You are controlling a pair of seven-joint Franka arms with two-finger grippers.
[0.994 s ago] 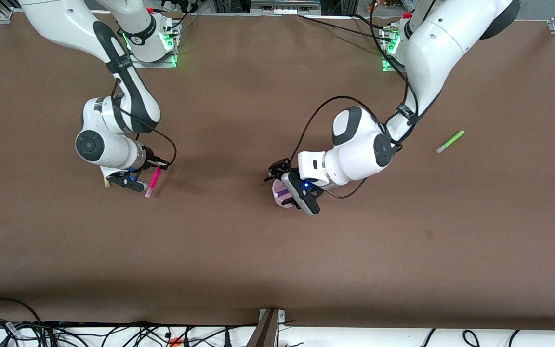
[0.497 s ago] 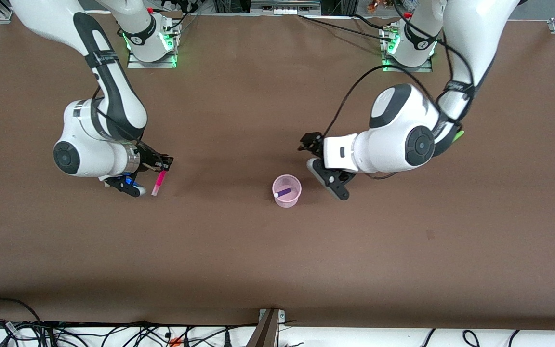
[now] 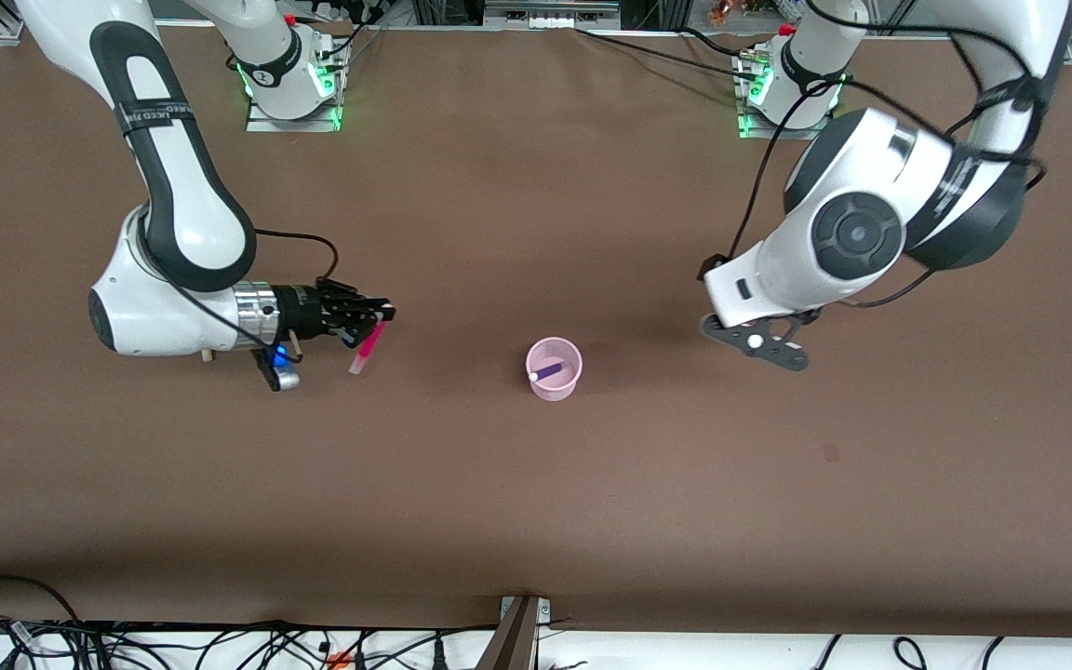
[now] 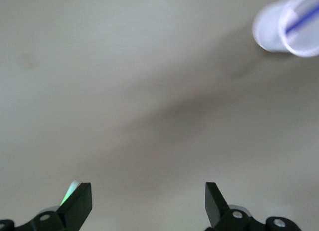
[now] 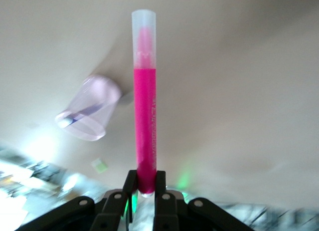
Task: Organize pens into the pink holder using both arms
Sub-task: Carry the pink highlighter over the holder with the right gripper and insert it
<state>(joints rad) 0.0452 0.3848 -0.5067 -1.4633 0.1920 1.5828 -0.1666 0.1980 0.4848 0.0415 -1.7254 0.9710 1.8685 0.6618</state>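
Left wrist view alone: green pen [image 4: 69, 193]

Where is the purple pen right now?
The purple pen leans inside the pink holder in the middle of the table, between the two arms in the front view. No pincer is touching it.

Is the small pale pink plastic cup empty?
No. The small pale pink plastic cup stands upright with the dark purple pen leaning inside it.
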